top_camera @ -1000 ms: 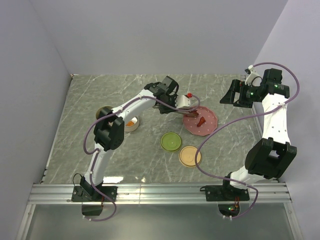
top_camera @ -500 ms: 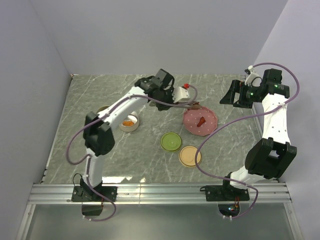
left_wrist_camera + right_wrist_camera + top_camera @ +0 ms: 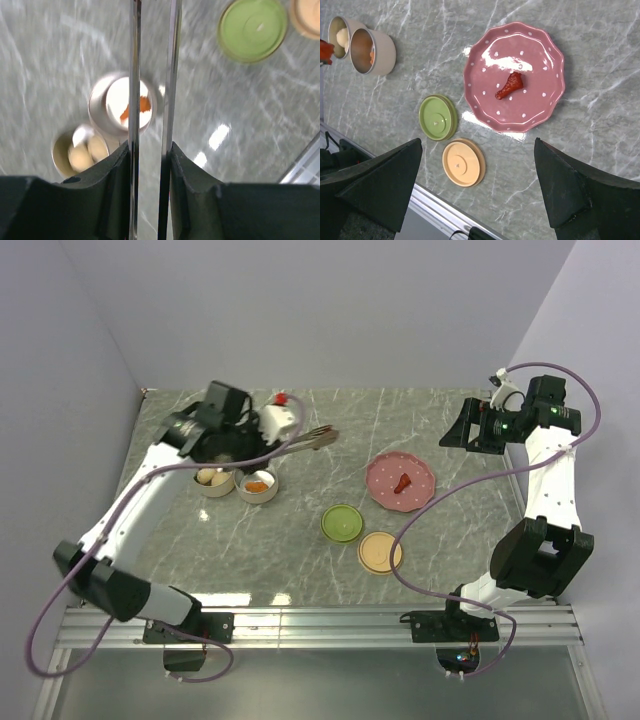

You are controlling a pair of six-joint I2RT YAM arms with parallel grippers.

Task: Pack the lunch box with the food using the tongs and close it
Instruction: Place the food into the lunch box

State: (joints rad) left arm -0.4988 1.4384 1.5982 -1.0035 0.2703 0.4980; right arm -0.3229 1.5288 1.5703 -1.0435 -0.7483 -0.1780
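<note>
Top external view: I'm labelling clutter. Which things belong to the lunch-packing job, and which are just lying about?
Job: tongs in left gripper; cup of pale balls; cup of red-orange chunks; chunk on pink dotted plate; green lid; orange lid.
Lying about: only the idle, open right gripper.

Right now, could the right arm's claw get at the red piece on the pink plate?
Probably yes: the right claw hangs open, nothing covers the red piece on the pink plate, and the left arm, holding the tongs, is by the cups.

Pink white-dotted plate [image 3: 540, 55], red-orange chunk [image 3: 510, 86], green lid [image 3: 437, 118], peach lid [image 3: 464, 162], grey marbled table [image 3: 600, 30]
</note>
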